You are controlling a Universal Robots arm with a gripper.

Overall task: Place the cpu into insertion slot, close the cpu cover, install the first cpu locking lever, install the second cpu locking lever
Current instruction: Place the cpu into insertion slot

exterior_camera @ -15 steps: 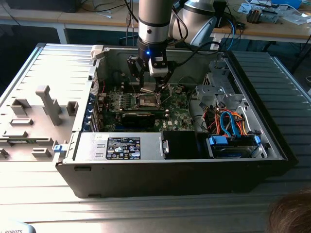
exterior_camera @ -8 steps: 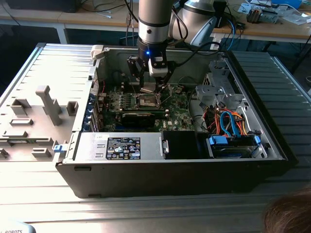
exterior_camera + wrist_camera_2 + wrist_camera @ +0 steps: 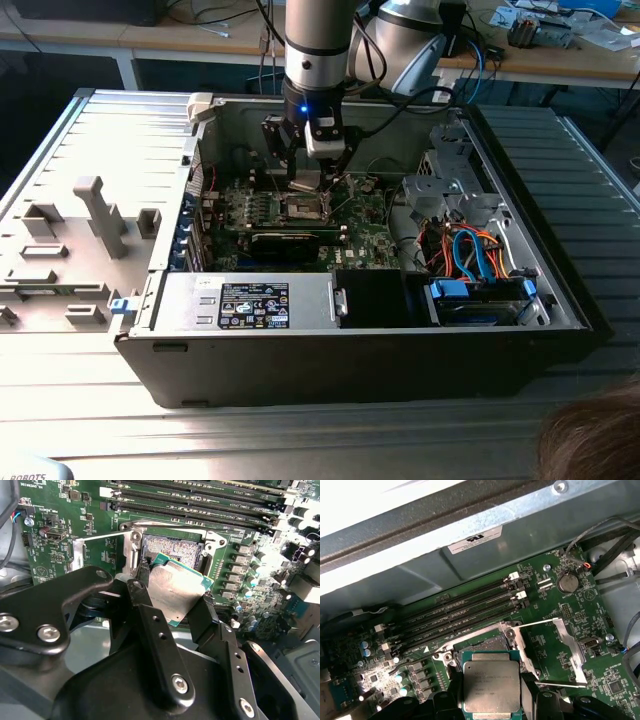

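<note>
An open black computer case (image 3: 300,370) lies on its side, and a green circuit board (image 3: 368,228) covers its floor. A grey arm (image 3: 315,50) reaches straight down into the case near the back wall.

Its gripper (image 3: 174,594) pinches the cpu (image 3: 175,587) by two opposite edges with black fingers (image 3: 145,587). The chip is held at an angle to the socket, silver top up.

The insertion slot (image 3: 172,550) sits near the middle of the board, directly below the chip and just beyond it. In both wrist views the chip overlaps the socket's near edge while the far part of the pin field shows bare. The chip looks raised, not seated; how high it hangs cannot be told.

The cpu cover (image 3: 574,650), a thin metal frame, is swung open to one side of the socket, clear of the way down.

Long dark memory slots (image 3: 465,607) run along the socket's far side, toward the back wall. In the exterior view a black expansion card (image 3: 285,240) lies on the socket's front side, and loose coloured cables (image 3: 470,255) bunch at the exterior view's right, well apart
</note>
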